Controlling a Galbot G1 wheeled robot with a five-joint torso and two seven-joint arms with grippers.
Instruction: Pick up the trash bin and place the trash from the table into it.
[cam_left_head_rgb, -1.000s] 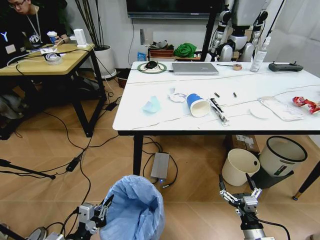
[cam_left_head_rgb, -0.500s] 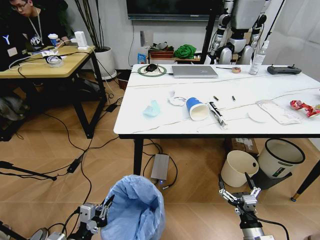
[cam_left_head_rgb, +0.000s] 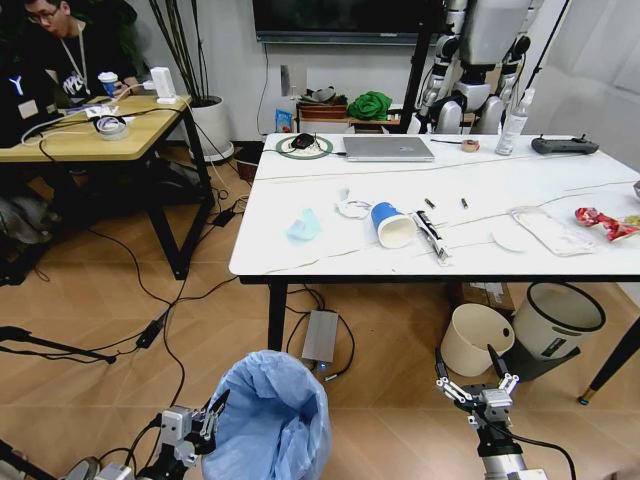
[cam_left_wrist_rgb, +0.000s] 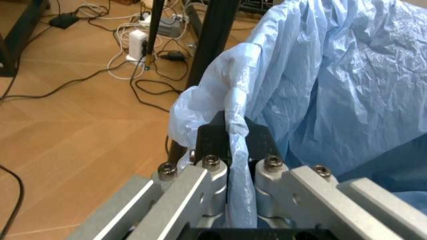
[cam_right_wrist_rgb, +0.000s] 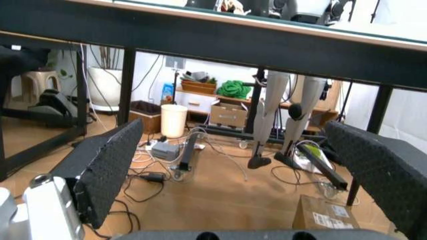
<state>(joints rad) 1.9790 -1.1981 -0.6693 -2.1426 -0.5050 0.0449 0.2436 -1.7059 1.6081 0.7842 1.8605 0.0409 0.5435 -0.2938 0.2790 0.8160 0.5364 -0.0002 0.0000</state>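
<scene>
The trash bin (cam_left_head_rgb: 270, 415) with its crinkly light-blue bag hangs low in front of me. My left gripper (cam_left_head_rgb: 212, 413) is shut on the bag's rim (cam_left_wrist_rgb: 230, 125), its fingers (cam_left_wrist_rgb: 212, 175) pinching the plastic. My right gripper (cam_left_head_rgb: 477, 385) stands open, low at the right and below the table's front edge, with nothing between its pads (cam_right_wrist_rgb: 107, 170). On the marble table (cam_left_head_rgb: 330, 255) lie a bluish tissue (cam_left_head_rgb: 304, 226), a white crumpled tissue (cam_left_head_rgb: 352, 205), a tipped blue-white paper cup (cam_left_head_rgb: 392, 224), a clear package (cam_left_head_rgb: 550, 228), a white lid (cam_left_head_rgb: 511, 239) and a red wrapper (cam_left_head_rgb: 598, 222).
A grey laptop (cam_left_head_rgb: 388, 149) and black controller (cam_left_head_rgb: 564, 146) sit at the table's far side. Under the table at the right stand a cream bucket (cam_left_head_rgb: 478, 338) and a white-and-grey bin (cam_left_head_rgb: 560, 320). Cables and a power brick (cam_left_head_rgb: 320, 335) cross the floor. A wooden desk (cam_left_head_rgb: 90, 135) stands left.
The whole head view has shifted slightly, so the table sits a little lower-left in the picture. Both grippers and the bin keep their places relative to me.
</scene>
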